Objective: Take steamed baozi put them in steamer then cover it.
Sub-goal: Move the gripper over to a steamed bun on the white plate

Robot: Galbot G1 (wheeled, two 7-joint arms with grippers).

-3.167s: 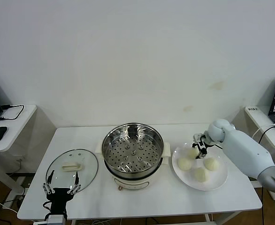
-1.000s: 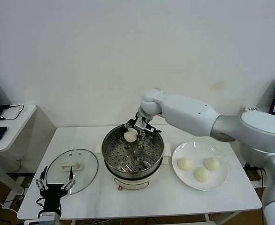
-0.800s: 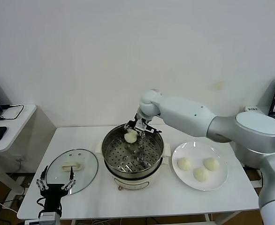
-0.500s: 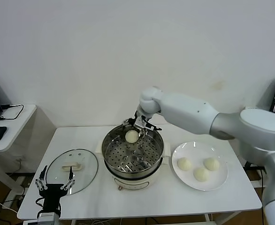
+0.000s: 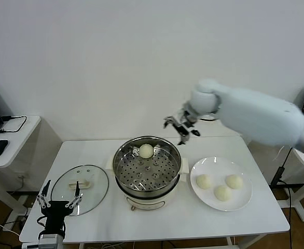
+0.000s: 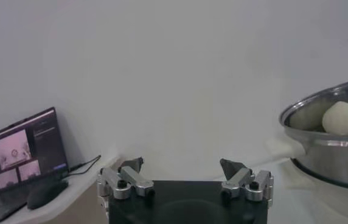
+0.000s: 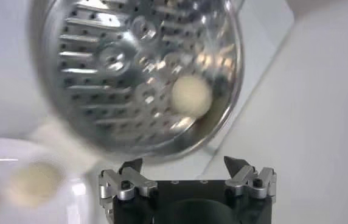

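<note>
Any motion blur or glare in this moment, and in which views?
Head view: right arm smeared, right gripper soft; steamer sharp. Right wrist view: steamer rim and plate streaked, glare on perforated floor. Left wrist view: steady, mild sheen on the steamer wall.

All three views share the steamer [image 5: 147,167].

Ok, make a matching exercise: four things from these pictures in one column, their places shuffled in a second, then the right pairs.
Things:
1. glass lid
2. one baozi
3. three baozi
4. right gripper

Places:
A. on the white plate
B. in the air above the steamer's far right rim
C. flat on the table, left of the steamer
D. inside the steamer

Pairs: 1-C, 2-D, 3-A, 4-B
</note>
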